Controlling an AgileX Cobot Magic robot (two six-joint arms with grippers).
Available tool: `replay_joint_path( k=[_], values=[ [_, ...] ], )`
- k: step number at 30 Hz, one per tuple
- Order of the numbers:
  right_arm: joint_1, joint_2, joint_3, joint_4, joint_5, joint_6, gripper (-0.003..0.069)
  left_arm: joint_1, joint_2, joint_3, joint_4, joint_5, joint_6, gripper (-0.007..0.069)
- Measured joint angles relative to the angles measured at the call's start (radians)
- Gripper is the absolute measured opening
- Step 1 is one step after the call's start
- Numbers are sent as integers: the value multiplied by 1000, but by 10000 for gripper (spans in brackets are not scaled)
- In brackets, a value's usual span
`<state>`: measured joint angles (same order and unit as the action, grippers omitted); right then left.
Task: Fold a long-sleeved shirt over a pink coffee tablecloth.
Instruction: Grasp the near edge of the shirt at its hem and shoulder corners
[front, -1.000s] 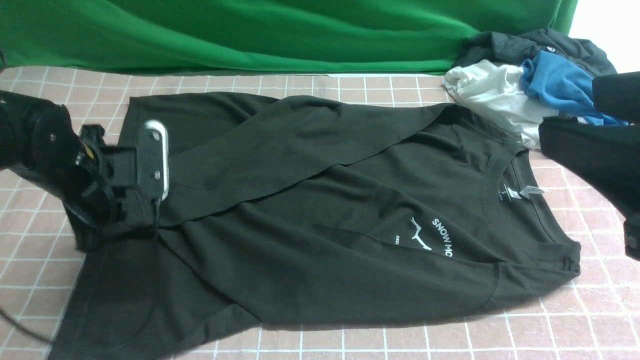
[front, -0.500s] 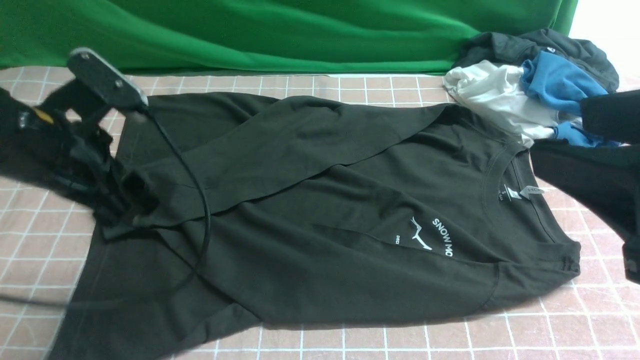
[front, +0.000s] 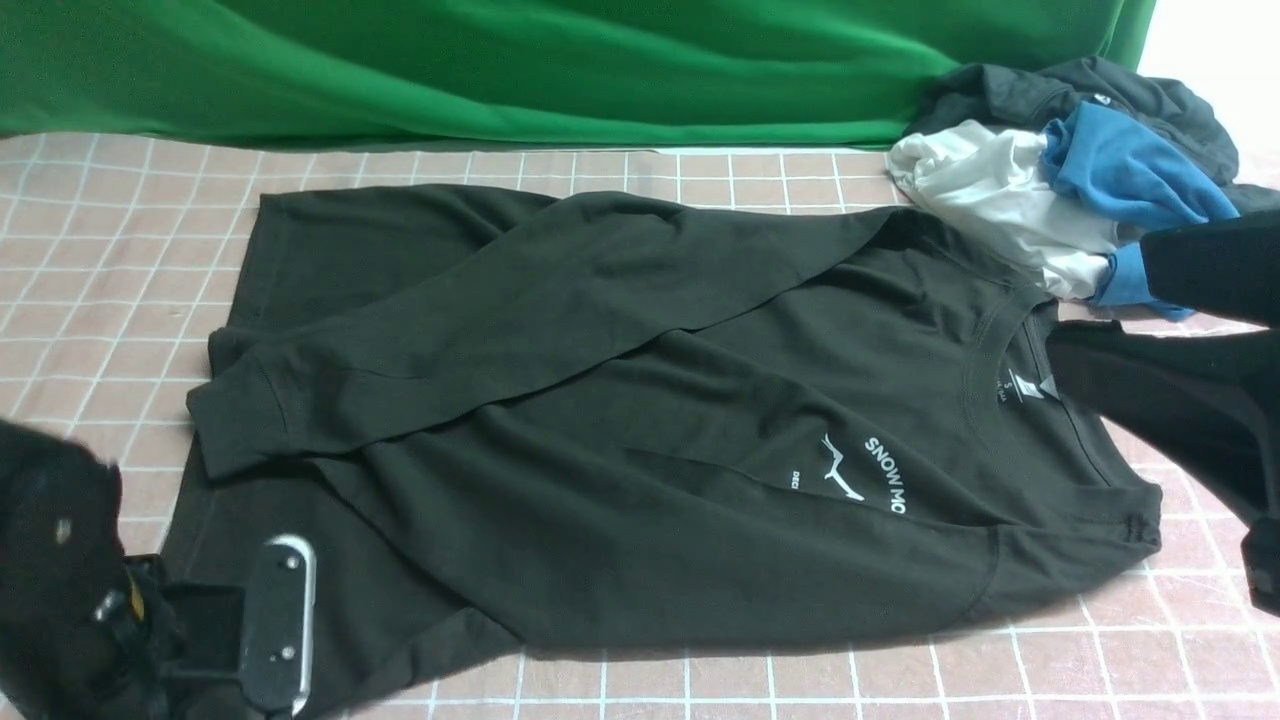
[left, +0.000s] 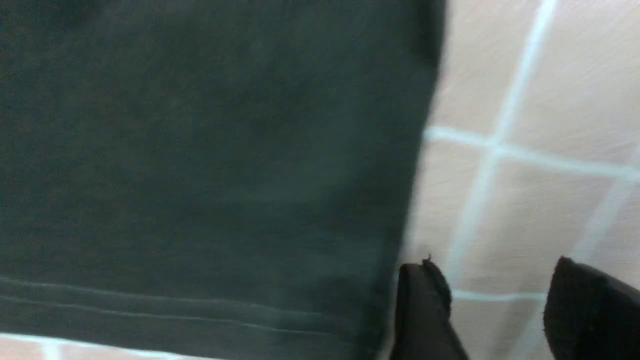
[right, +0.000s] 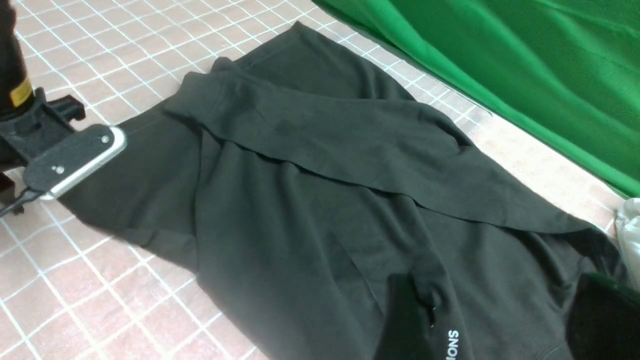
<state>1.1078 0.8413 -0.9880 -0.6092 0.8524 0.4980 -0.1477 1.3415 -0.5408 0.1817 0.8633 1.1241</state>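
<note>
The black long-sleeved shirt (front: 640, 420) lies flat on the pink coffee tablecloth (front: 120, 250), collar to the right, with one sleeve folded slantwise across its body. Its white print (front: 880, 475) faces up. My left arm (front: 60, 580) is low at the near left, by the shirt's hem corner. In the left wrist view my left gripper (left: 495, 310) is open over bare tablecloth (left: 525, 210), just beside the shirt's edge (left: 200, 150). My right arm (front: 1180, 400) reaches in beside the collar. My right gripper (right: 505, 320) is open above the shirt's chest (right: 300, 175), holding nothing.
A heap of white, blue and dark grey garments (front: 1060, 170) sits at the far right corner, close behind my right arm. The plain green cloth (front: 500, 70) hangs along the back edge. The left wrist camera plate (front: 275, 620) overlaps the hem.
My left arm has left the sleeve cuff, lifted, then swung down to the near left hem corner. The sleeve stays laid across the body. My right arm has crept toward the collar.
</note>
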Motion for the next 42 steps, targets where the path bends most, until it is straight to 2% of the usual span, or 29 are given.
replay_joint_path(
  k=[6, 8, 21, 26, 31, 35, 39, 40, 42],
  values=[
    [0, 0, 0, 1, -12, -8, 410, 0, 21, 16, 29, -208, -31, 396],
    [0, 0, 0, 1, -19, -8, 410, 0, 45, 17, 28, -221, -42, 397],
    [0, 46, 0, 7, 5, -5, 410, 0, 87, -1, 21, -166, 25, 397],
    [0, 121, 0, 9, 13, -5, 410, 0, 87, 1, 35, -95, 79, 397],
    [0, 173, 0, 10, 5, -5, 410, 0, 85, 5, 48, -117, 58, 391],
    [0, 203, 0, 12, 0, -5, 410, 0, 83, 8, 73, -158, -2, 338],
    [0, 217, 0, 13, -2, -5, 410, 0, 82, 8, 111, -220, -32, 197],
    [0, 217, 0, 13, -2, -5, 410, 0, 82, 8, 112, -221, -33, 197],
    [0, 218, 0, 14, -2, -5, 409, 0, 85, 8, 136, -255, -33, 106]
  ],
)
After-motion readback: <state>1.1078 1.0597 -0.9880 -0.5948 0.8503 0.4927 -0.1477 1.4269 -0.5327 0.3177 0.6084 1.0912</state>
